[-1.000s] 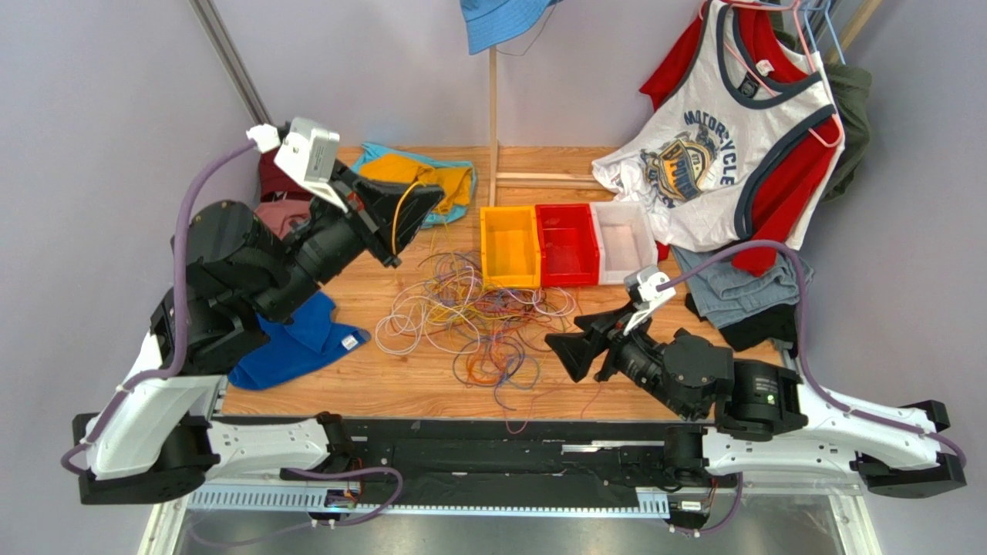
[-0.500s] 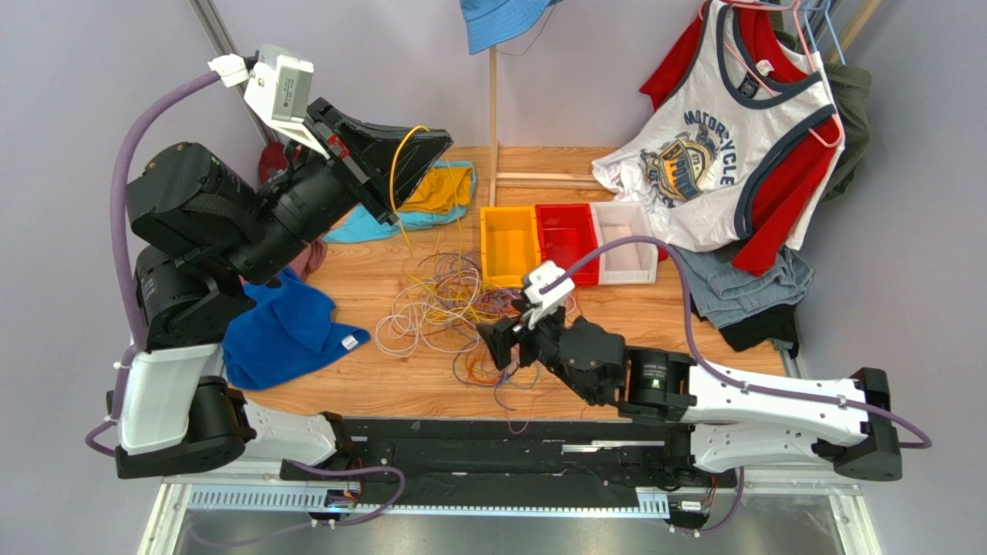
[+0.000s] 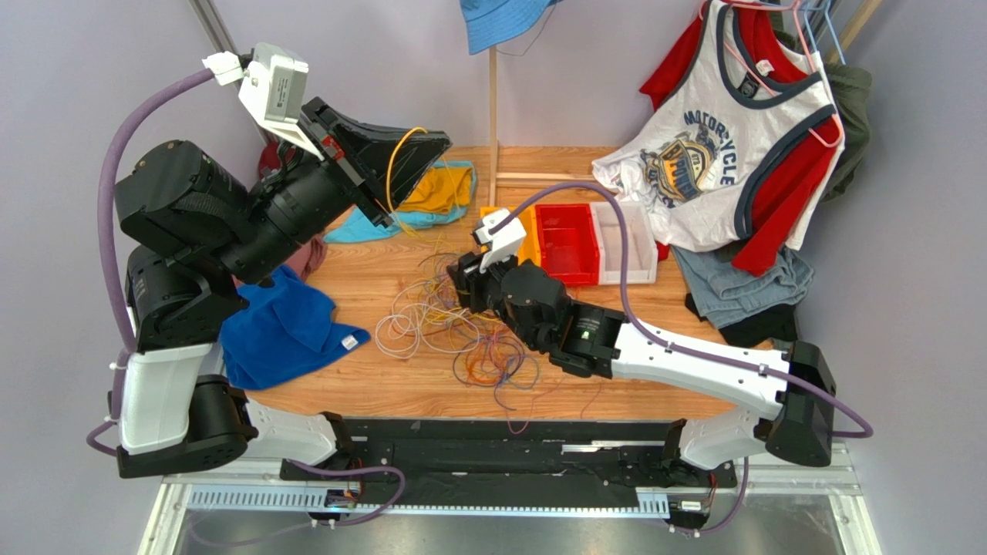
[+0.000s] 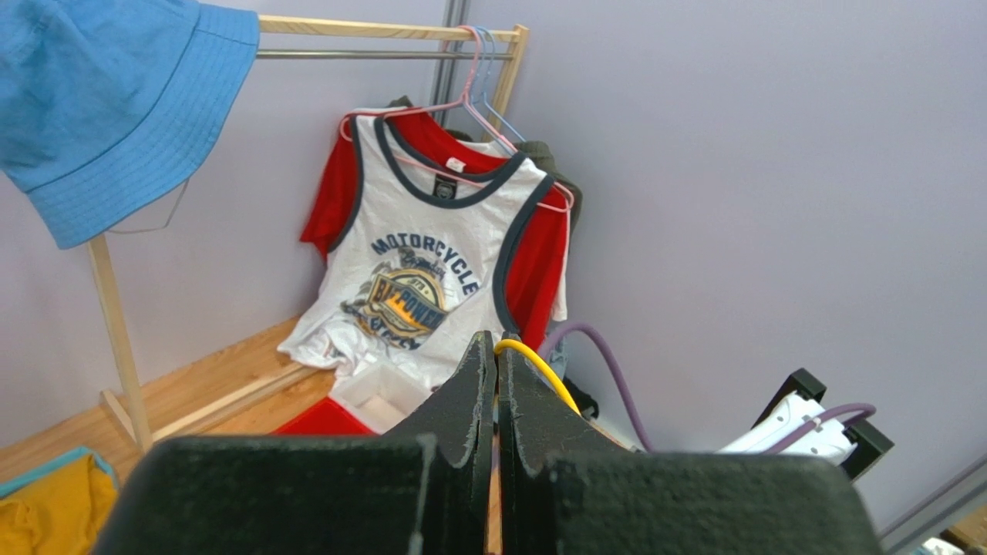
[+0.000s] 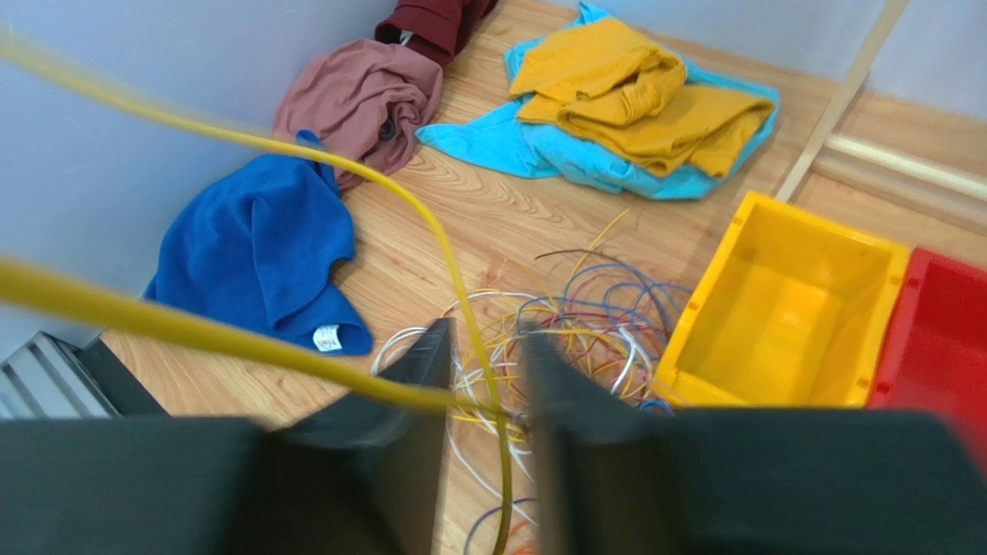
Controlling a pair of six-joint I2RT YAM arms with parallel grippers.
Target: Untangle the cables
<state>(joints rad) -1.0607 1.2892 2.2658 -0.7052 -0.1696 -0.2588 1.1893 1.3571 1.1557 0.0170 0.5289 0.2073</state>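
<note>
The cables (image 3: 463, 322) lie as a tangled pile of thin coloured loops on the wooden table, also seen in the right wrist view (image 5: 579, 315). My left gripper (image 3: 438, 139) (image 4: 497, 345) is raised high at the back left and is shut on a yellow cable (image 3: 395, 174) (image 4: 540, 369). That cable hangs down to the pile. My right gripper (image 3: 461, 281) (image 5: 484, 338) hovers over the pile's far right part. Its jaws stand apart, and the slack yellow cable (image 5: 232, 335) crosses the gap between them, blurred by motion.
Yellow bin (image 3: 528, 222) (image 5: 695, 310), red bin (image 3: 568, 243) and white bin (image 3: 641, 252) stand in a row behind the pile. A blue cloth (image 3: 278, 330) lies at the left and a yellow and teal cloth (image 3: 446, 185) at the back. Clothes hang on a rack (image 3: 718, 139) at the right.
My left gripper rose and drew the yellow cable up. My right arm swung from the near right across to the pile, and its jaws now straddle the yellow cable.
</note>
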